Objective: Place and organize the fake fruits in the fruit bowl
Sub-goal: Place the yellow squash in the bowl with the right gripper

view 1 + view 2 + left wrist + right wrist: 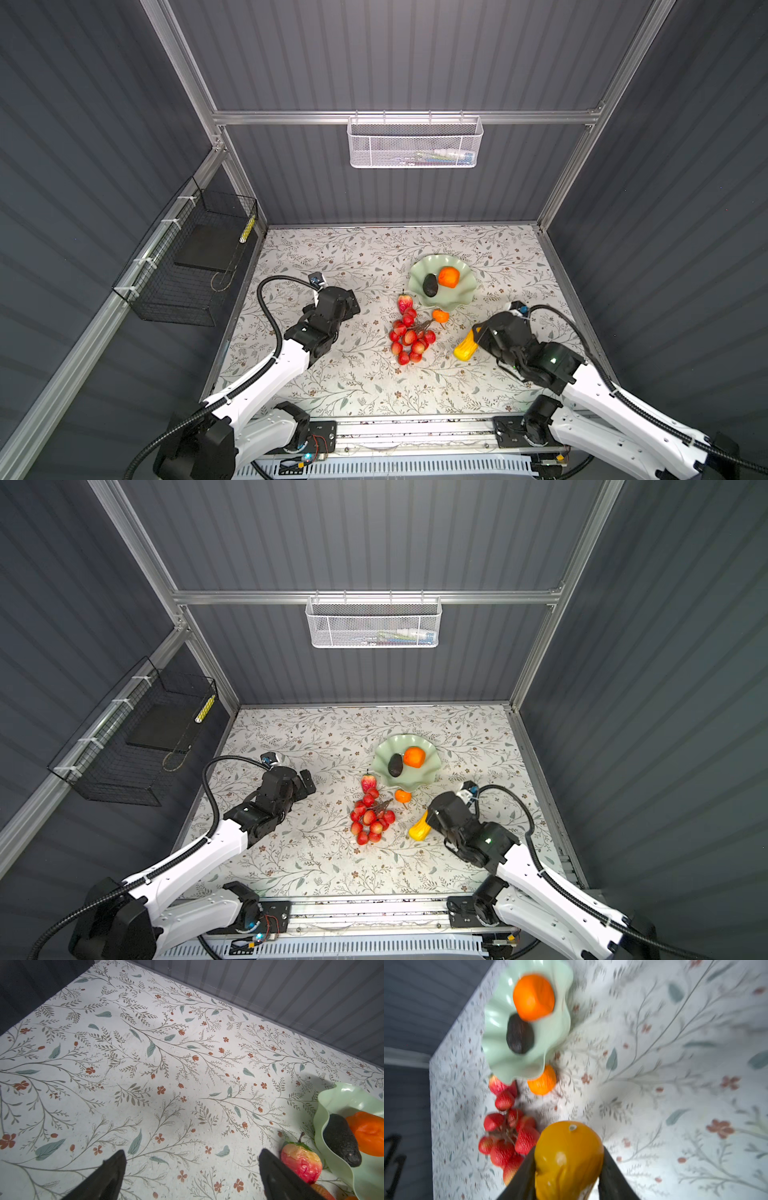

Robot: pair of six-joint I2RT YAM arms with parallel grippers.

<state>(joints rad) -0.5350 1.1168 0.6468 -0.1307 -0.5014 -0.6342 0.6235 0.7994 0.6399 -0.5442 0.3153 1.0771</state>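
Two fruits, big orange (449,276) and near-black avocado (430,285), lie in pale green glossy ruffled bowl (459,296), right of centre. Right gripper (568,1159) clenched on yellow-orange gourd-shaped fruit (464,349), near side of bowl: best lifted clear over wavy rim, lowered into bare spot, released gently. Left gripper (192,1153) agape, empty, at left.

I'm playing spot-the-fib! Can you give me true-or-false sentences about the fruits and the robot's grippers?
1. The avocado lies in the green bowl. True.
2. The strawberry is in the bowl. False: it lies on the table beside the bowl.
3. The right gripper is shut on the yellow gourd. True.
4. The left gripper holds the tangerine. False: it is open and empty; the tangerine lies on the table by the bowl.
5. The big orange is in the bowl. True.
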